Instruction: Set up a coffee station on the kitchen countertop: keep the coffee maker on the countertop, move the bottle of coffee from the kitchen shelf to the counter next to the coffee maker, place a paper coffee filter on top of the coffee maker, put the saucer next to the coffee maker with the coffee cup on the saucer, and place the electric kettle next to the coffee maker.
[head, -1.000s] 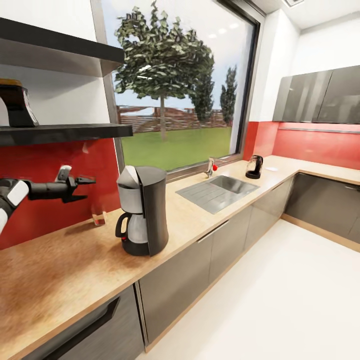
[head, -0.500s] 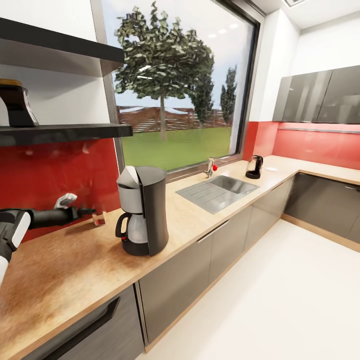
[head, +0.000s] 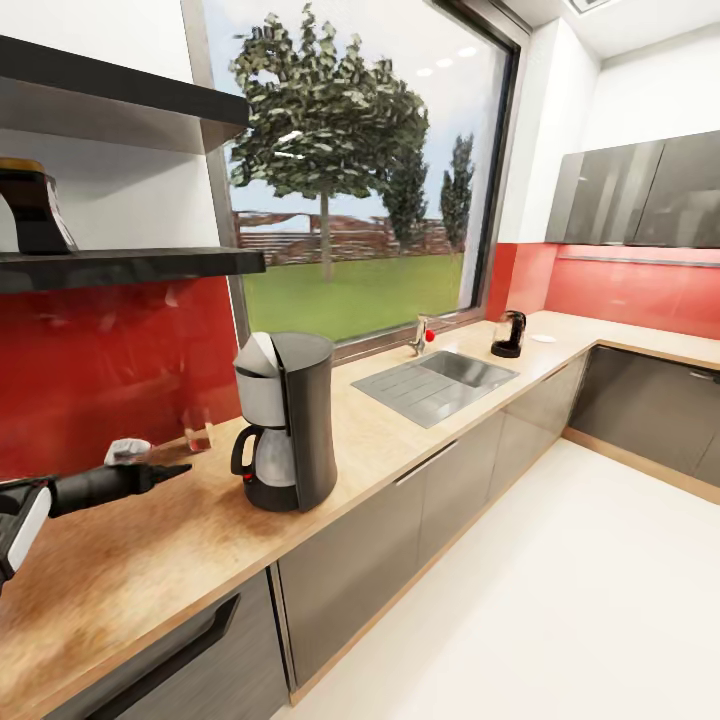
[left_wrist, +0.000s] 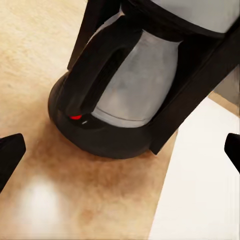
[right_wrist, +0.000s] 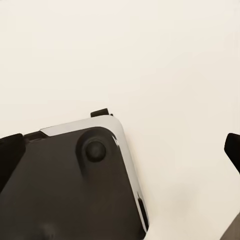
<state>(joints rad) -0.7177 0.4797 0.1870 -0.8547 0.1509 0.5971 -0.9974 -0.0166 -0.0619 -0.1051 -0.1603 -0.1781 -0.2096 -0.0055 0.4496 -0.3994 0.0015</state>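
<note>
One left gripper (head: 172, 468) (open), nr coffee maker (head: 285, 420)

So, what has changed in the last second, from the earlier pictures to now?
The left arm has come down: its left gripper was level with the top of the coffee maker and now hovers low over the kitchen countertop, open and empty. The coffee maker, bottle of coffee and electric kettle stayed put.

Kitchen countertop (head: 420, 440) bears coffee maker (head: 285, 420); electric kettle (head: 509, 334).
</note>
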